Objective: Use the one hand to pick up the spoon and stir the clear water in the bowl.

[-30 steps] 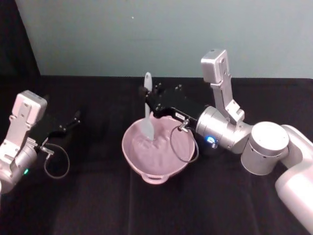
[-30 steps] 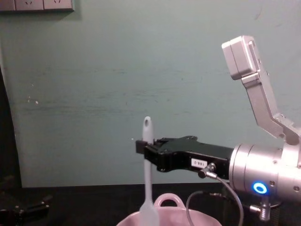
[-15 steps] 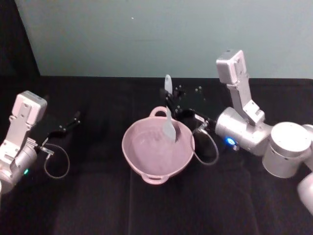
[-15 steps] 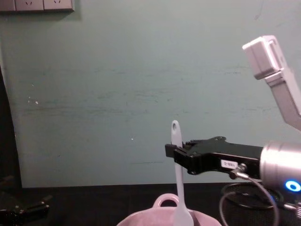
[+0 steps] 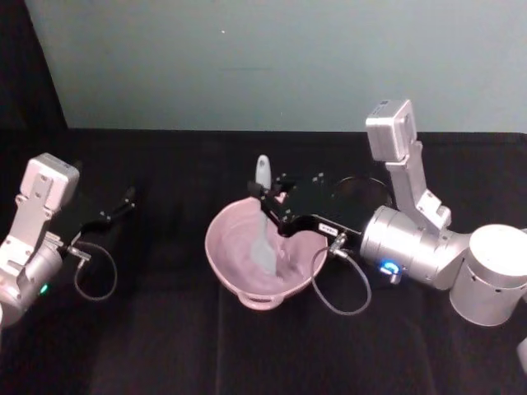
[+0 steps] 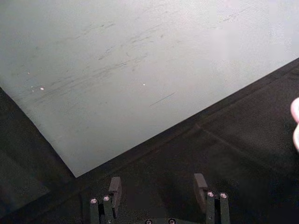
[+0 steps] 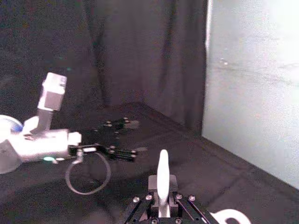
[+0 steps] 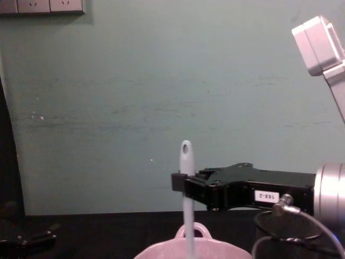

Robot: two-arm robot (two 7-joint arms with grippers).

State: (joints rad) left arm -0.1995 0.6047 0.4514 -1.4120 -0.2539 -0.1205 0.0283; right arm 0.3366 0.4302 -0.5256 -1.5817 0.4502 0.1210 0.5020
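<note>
Bowl (image 5: 224, 262) sits in the middle of the head view on the black cloth, at the same spot as half a second and a second ago, so the stirring has not dragged it. Water in it is too clear to make out, so I cannot tell how far it swirls. The right gripper (image 5: 265, 196) reaches in from the right of the frame and is clamped on the spoon (image 5: 263, 224) partway up the handle; in the chest view the fingers pinch it just below the hole at the top. What has changed is the spoon's place. A second ago it stood at the bowl's upper left, half a second ago at the upper right beside the loop handle, and now it has come toward the centre and lower in the frame, with its blade down inside the pink wall. That reads as a circling sweep, so the stir is probably well under way and the grip is holding. A black mesh cup (image 8: 272, 229) stands close behind the gripper at lower right. The left gripper (image 5: 128, 197) lies parked at the left edge, fingers spread apart, unmoved.
</note>
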